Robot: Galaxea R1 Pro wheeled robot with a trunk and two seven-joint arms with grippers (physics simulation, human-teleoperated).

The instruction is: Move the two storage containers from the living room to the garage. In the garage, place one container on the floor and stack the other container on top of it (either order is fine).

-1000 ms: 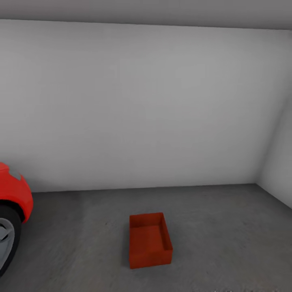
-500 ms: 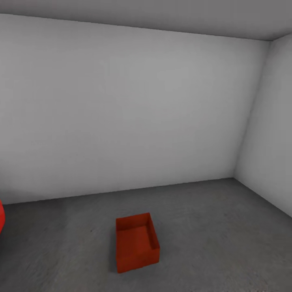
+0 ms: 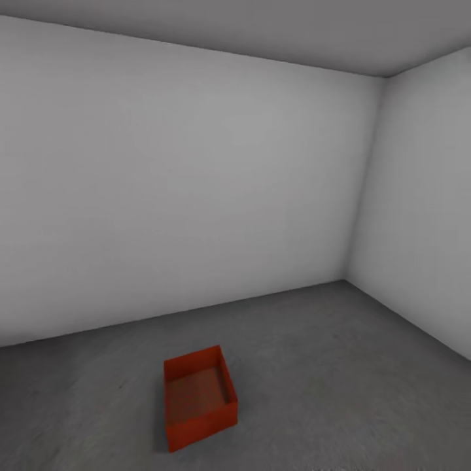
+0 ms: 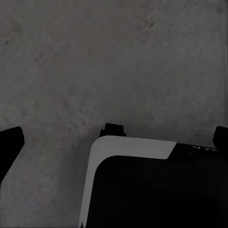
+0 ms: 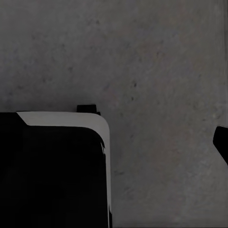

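The whole head view had swung to the right during the last second: the red car that stood at the 9 o'clock edge had gone out of the picture, and the corner between the white back wall (image 3: 196,196) and the side wall (image 3: 425,216) had come in at about 2 o'clock. This was a turn of the camera, not a move of the things. The storage container (image 3: 198,396) sat on the floor (image 3: 340,366) at about 6 o'clock, a little left of the middle, upright with its open top up and nothing inside, well apart from both walls. It seemed that one container was already placed in the garage and the second one was not yet stacked on it, so about half of the task looked done; I judged that the robot was turning away to go and fetch the other one. The floor was smooth dark grey concrete with small marks, under a grey ceiling (image 3: 261,26). In both wrist views the same concrete lay below, with the robot's black and white base (image 4: 156,185) in front. Only dark finger tips showed at the picture edges, so I cannot tell how far either hand was open; nothing was seen held in them.
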